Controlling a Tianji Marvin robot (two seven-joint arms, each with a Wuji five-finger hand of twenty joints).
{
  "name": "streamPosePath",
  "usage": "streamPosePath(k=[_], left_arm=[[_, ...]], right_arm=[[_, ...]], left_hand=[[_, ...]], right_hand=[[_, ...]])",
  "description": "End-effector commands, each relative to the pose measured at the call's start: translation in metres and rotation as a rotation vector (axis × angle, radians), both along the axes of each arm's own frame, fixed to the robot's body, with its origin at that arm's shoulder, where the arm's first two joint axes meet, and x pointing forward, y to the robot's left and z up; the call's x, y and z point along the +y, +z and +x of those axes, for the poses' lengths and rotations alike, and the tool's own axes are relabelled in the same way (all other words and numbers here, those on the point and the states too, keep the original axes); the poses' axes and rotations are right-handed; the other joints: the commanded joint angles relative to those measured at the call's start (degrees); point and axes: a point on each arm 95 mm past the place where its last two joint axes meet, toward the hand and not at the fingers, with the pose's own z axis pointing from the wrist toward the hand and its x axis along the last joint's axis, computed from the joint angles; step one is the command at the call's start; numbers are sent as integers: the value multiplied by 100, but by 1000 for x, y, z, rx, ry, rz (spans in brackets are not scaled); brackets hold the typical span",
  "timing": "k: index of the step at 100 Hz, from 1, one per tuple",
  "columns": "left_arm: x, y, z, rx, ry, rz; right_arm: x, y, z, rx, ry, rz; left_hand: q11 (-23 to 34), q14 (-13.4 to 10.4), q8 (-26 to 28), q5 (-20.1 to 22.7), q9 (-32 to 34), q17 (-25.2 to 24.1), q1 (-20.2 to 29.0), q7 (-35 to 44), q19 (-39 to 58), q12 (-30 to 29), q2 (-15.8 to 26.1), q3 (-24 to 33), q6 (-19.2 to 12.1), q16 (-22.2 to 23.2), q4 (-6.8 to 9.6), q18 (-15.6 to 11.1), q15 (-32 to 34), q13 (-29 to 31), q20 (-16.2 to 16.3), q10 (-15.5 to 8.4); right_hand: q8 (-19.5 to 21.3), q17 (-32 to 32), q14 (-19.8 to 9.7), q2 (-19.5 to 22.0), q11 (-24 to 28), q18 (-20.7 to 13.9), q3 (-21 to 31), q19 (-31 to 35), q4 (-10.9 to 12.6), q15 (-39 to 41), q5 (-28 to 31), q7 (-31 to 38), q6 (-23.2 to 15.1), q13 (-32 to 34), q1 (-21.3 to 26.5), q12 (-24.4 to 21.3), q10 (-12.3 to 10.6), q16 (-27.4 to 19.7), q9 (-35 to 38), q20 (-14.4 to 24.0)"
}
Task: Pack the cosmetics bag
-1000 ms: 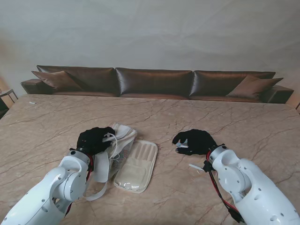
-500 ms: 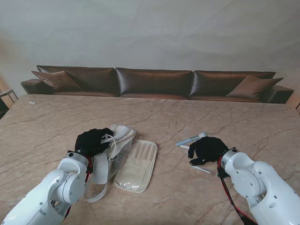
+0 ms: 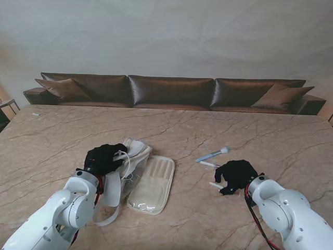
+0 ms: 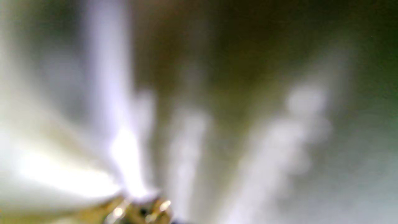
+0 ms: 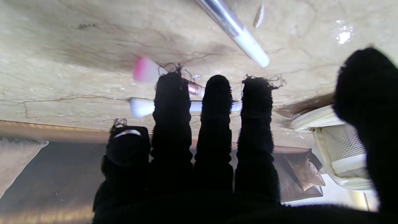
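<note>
Stand view shows the left hand (image 3: 104,158) resting on the cosmetics bag (image 3: 136,156), its fingers curled into the cream fabric and a white strap, so it appears to be grasping the bag's edge to keep the mouth open; the left wrist view is only a blur and confirms nothing. A flat cream pouch panel (image 3: 152,185) lies on the tabletop touching the bag, on the side towards the right hand. The right hand (image 3: 237,175) hovers low over the tabletop well apart from the bag, its fingers (image 5: 216,102) spread and released, holding nothing. Just past those fingertips lie a white-tipped applicator (image 5: 141,106) and a pink-tipped brush (image 5: 145,70), both partly hidden by the fingers, and a little farther on a silver-handled brush (image 3: 212,154). The step in hand looks like choosing and picking up the next cosmetic. That next move calls for lowering the fingers onto one slim handle, pinching it cleanly off the smooth stone without scattering its neighbours, then carrying it across to the opening held by the left hand.
</note>
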Motion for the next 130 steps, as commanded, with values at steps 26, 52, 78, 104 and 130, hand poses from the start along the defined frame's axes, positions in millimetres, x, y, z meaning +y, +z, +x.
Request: streamPosePath(k=[26, 52, 78, 104, 130], left_arm=[[-4, -3, -5, 14, -10, -6], [-3, -3, -6, 15, -9, -7], [-4, -4, -7, 17, -4, -5], [-5, -7, -8, 24, -8, -3], [-4, -5, -10, 14, -3, -3]], right_arm=[[-7, -5, -3, 29, -60, -60], [-14, -11, -4, 91, -118, -93], [-19, -16, -6, 194, -157, -123], [-6, -17, -8, 225, -99, -49], [15, -22, -1, 248, -44, 89]], left_hand=[[194, -404, 556, 666, -44, -13, 1031, 2602, 27, 132, 990, 617, -859, 172, 368, 137, 137, 133, 121, -1021], [192, -400, 551, 669, -46, -26, 1030, 2607, 32, 134, 985, 608, -857, 181, 366, 144, 133, 133, 133, -1027], [188, -397, 550, 650, -55, -30, 1033, 2620, 30, 133, 996, 597, -860, 187, 362, 143, 125, 122, 139, -1033], [196, -400, 549, 645, -60, -54, 1037, 2635, 35, 135, 1006, 580, -873, 193, 364, 131, 119, 115, 148, -1046], [196, -409, 546, 631, -75, -56, 1052, 2640, 38, 131, 1022, 560, -869, 199, 364, 120, 111, 102, 148, -1039]], right_hand=[[-134, -30, -17, 1321, -12, -102, -911, 125, 94, 115, -214, -225, 112, -281, -348, 72, 16, 185, -303, 137], [-554, -375, -53, 2159, -384, -276, -1731, -89, 381, -232, -1118, -714, 461, -1099, -193, -215, 51, 212, -1204, 183], [-590, -421, 174, 2811, 874, -373, -2810, 303, 621, 1182, -414, -347, 687, -996, 20, 1207, 152, 1490, -799, 984], [93, 633, 354, 2703, 1147, -344, -2810, 1398, 899, 1800, 921, 289, 77, 23, -403, 1587, 45, 1434, 449, 725], [-23, 897, 445, 2789, 1045, -318, -2924, 1738, 897, 1906, 1204, 209, 154, 296, -164, 1430, 115, 1194, 775, 375]])
